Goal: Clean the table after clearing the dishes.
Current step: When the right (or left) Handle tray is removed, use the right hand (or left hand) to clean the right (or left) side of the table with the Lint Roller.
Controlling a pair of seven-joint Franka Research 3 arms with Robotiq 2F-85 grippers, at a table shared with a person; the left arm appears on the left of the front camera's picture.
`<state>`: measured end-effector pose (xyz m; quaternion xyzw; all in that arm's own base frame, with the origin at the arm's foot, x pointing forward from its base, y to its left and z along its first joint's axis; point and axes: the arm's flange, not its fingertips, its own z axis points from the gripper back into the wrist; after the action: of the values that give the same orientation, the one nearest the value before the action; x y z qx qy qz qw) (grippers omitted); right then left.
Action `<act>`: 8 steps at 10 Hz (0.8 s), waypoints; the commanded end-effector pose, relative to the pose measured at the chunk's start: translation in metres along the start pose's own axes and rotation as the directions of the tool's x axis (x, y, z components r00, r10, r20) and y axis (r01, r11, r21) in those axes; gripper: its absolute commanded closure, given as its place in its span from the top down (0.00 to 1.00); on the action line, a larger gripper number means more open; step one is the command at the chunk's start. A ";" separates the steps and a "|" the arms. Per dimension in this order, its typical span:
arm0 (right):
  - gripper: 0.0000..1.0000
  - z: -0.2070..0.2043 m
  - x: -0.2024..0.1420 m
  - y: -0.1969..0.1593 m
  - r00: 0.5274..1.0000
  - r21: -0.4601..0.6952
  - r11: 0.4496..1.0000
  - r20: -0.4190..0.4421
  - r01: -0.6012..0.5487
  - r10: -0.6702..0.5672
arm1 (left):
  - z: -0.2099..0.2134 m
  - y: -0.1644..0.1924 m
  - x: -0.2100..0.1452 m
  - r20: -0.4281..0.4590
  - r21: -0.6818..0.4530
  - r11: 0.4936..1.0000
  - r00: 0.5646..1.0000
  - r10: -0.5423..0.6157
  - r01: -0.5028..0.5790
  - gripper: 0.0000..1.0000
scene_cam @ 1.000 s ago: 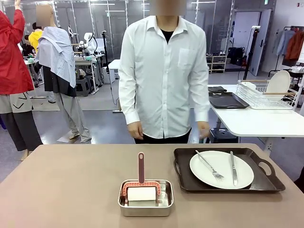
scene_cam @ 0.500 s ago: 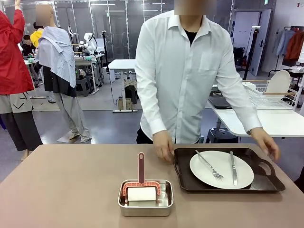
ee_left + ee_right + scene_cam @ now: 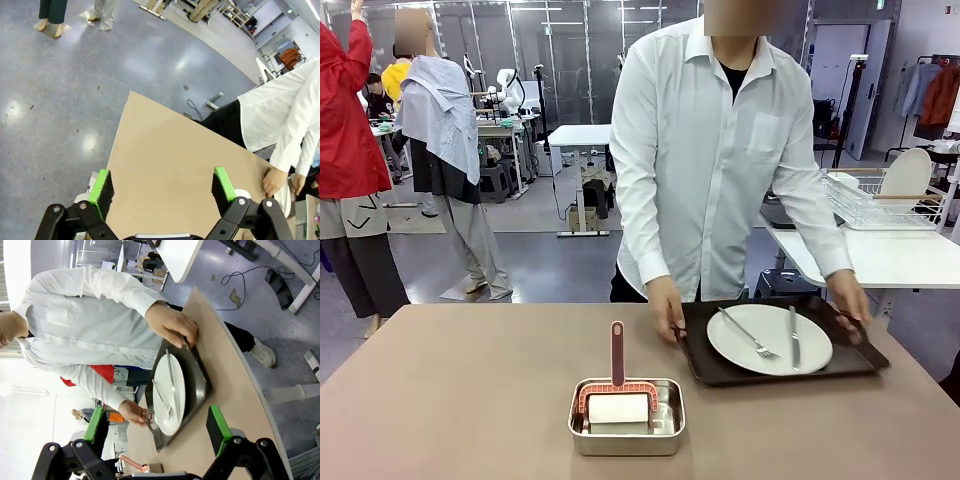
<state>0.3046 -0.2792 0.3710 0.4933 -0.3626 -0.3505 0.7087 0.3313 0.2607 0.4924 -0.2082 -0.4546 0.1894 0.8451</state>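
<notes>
On the right of the brownish table [image 3: 470, 380], a person in a white shirt grips both handles of a dark brown tray [image 3: 855, 358]. The tray carries a round white plate [image 3: 770, 340] with a fork [image 3: 745, 333] and a knife [image 3: 793, 338]. It looks raised slightly off the tabletop. My right gripper [image 3: 156, 424] is open and empty, well short of the tray [image 3: 200, 382] and the plate [image 3: 170, 390]. My left gripper [image 3: 162, 187] is open and empty above the table's [image 3: 175, 165] left end.
A small steel pan [image 3: 626, 415] holding a white roller with a red handle [image 3: 617, 352] sits at the front middle of the table. Behind on the right stands a white table [image 3: 880, 262] with a wire rack [image 3: 885, 200]. Other people stand far left.
The person stepped to the right, took the tray by both handles, then lifted it and shifted it a little to the left. Neither gripper has changed.
</notes>
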 end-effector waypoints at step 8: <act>1.00 -0.145 -0.083 0.195 0.715 0.154 0.811 -0.398 -0.565 0.574 | 0.004 -0.001 0.003 -0.008 -0.009 1.000 1.000 -0.005 0.005 1.00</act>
<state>0.3975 -0.1148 0.5010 0.4488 -0.3478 -0.0455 0.8219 0.3313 0.2606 0.4929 -0.2082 -0.4550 0.1890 0.8449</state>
